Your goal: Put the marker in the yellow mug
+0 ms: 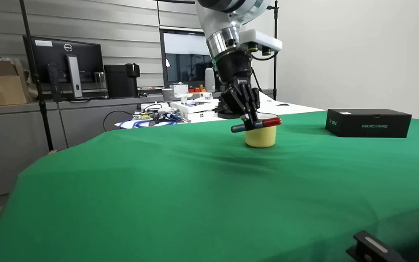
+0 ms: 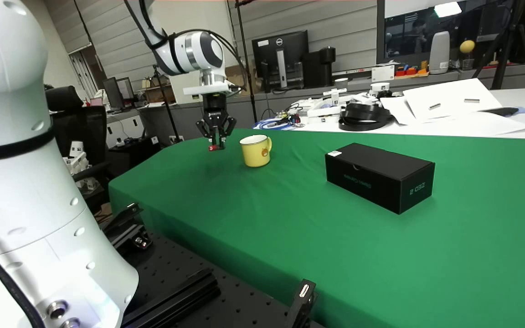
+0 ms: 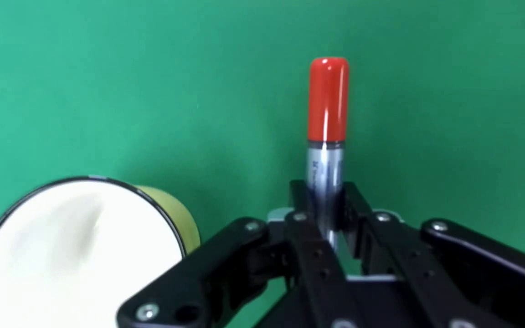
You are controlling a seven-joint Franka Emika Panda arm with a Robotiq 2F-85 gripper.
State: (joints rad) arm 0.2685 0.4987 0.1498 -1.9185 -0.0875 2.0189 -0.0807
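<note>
— One slim, red-capped, grey-barrelled marker pen (image 3: 326,155), pictured apparently clear of the green cloth (image 1: 195,182). Held by what?

— By a lone black two-fingered gripper (image 3: 325,196), clamped snugly around the grey barrel, with no more gap than the pen's own thickness.

— Lying which way from the gripper?

— Crosswise between the fingertips (image 3: 299,196) and close to level, with long axis running straight up the wrist view and red cap farthest out.

— Bound for where?

— For the small pale yellow cylindrical mug (image 2: 254,152), upright on the cloth, just right of the gripper in an exterior view, at lower left in the wrist view. Near, but separated from the pen there by a strip of cloth, and not yet beneath it.

— Any reading on height?

— Hard to judge against the mug's black rim, even from both exterior views.

— Anything in the way?

— Likely not: one black rectangular box (image 2: 376,177), well apart from mug and pen.

— Coming move, then?

— Probably a sideways shift toward the mug, perhaps with a lift, then a tip of one end downward. If level, likely to catch across the rim instead of dropping in.
</note>
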